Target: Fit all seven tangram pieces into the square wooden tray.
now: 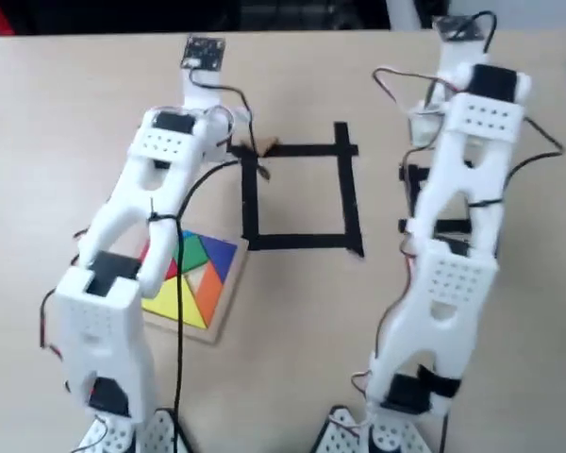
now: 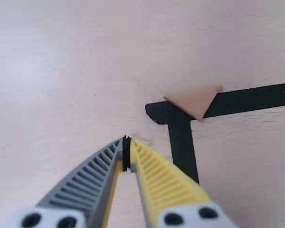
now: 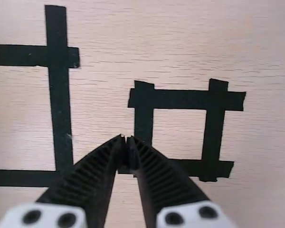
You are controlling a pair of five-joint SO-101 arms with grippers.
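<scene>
The square wooden tray (image 1: 223,315) lies at the front left, partly under the left arm, with green, blue, orange, yellow and red tangram pieces (image 1: 200,274) fitted inside. A small tan triangle piece (image 1: 265,146) (image 2: 193,101) rests on the far left corner of the large black tape square (image 1: 301,194). My left gripper (image 2: 126,142) (image 1: 234,142) is shut and holds nothing, its tips low over the table just beside that corner and a short way from the triangle. My right gripper (image 3: 126,140) is shut and holds nothing, over the corner of a small tape square (image 3: 179,130).
Black tape lines (image 3: 58,90) of the large square run beside the small one. The small tape square (image 1: 417,198) sits under the right arm (image 1: 462,236). A small circuit board (image 1: 204,52) lies at the back, and cables hang along both arms.
</scene>
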